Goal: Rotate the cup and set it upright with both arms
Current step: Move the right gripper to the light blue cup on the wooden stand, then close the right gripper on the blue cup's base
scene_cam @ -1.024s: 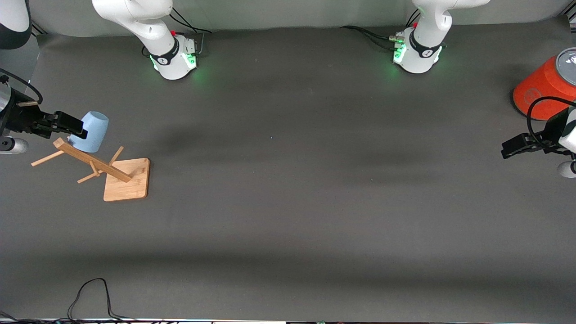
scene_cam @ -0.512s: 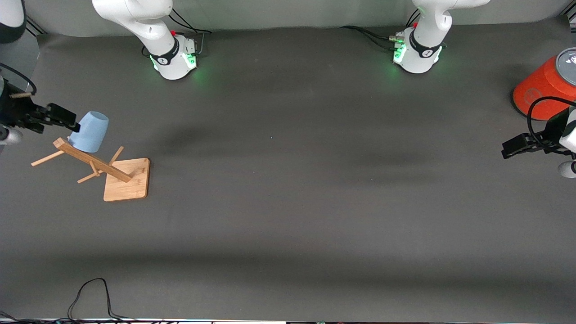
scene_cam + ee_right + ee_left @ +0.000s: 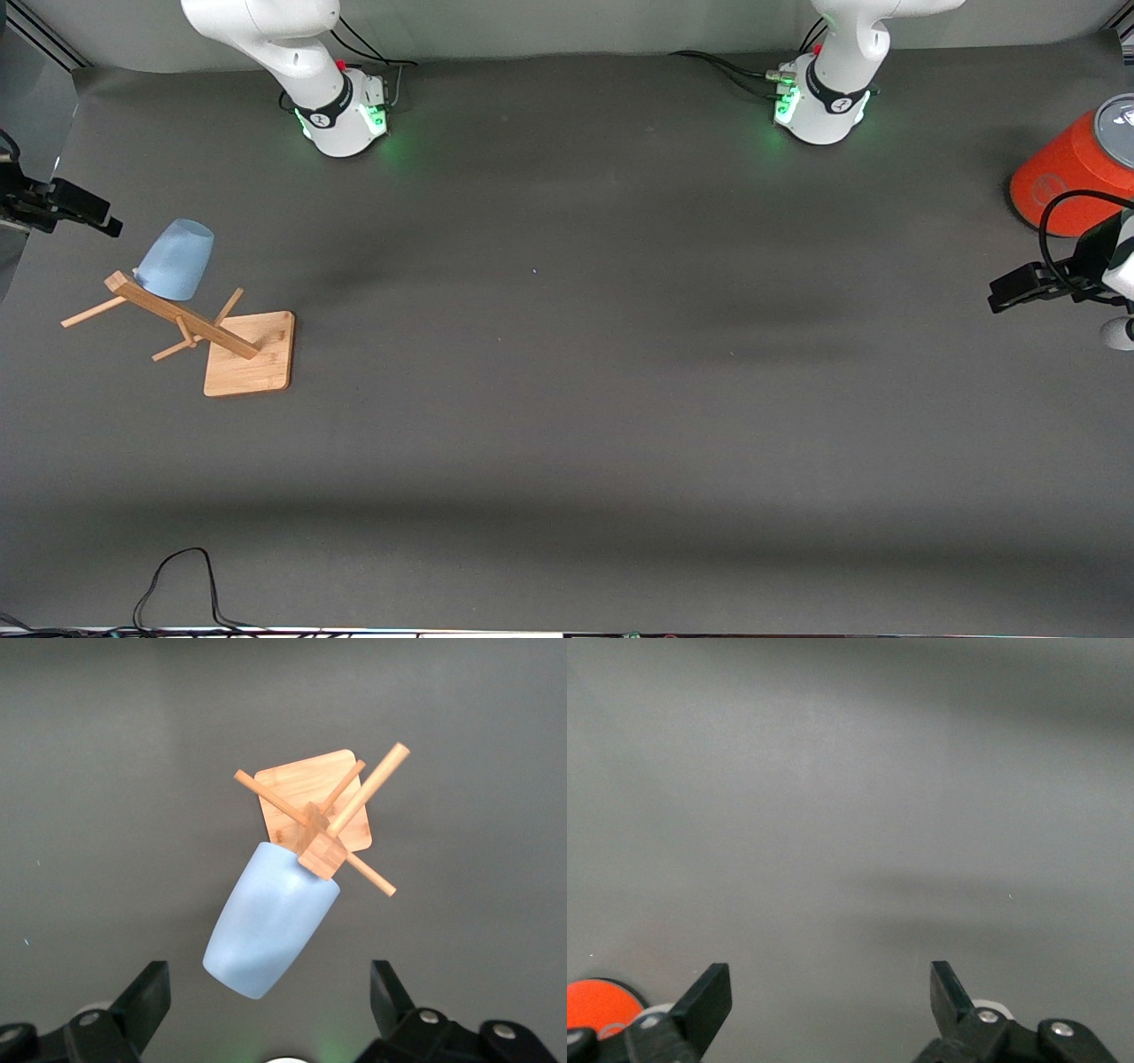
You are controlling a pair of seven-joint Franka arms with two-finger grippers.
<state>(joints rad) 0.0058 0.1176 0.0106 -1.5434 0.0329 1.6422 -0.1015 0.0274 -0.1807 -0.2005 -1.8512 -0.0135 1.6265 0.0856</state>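
The pale blue cup (image 3: 177,260) hangs tilted on a peg of a wooden rack (image 3: 249,354) at the right arm's end of the table. Its mouth is against the rack's post and its closed base points up and outward. In the right wrist view the cup (image 3: 273,917) is ahead of my open fingers (image 3: 146,997), apart from them. My right gripper (image 3: 99,216) is open and empty, up in the air off the table's end, clear of the cup. My left gripper (image 3: 1005,292) is open and empty and waits at the left arm's end, over bare mat (image 3: 830,985).
A big orange-red cylinder with a grey top (image 3: 1072,173) stands at the left arm's end, close to the left gripper; it also shows in the left wrist view (image 3: 598,1003). A black cable (image 3: 177,567) loops near the table's front edge. The rack's pegs (image 3: 368,797) stick out sideways.
My right gripper was around the cup's base; it has drawn back and off toward the table's end. The cup stays on the rack. The left arm has not moved.
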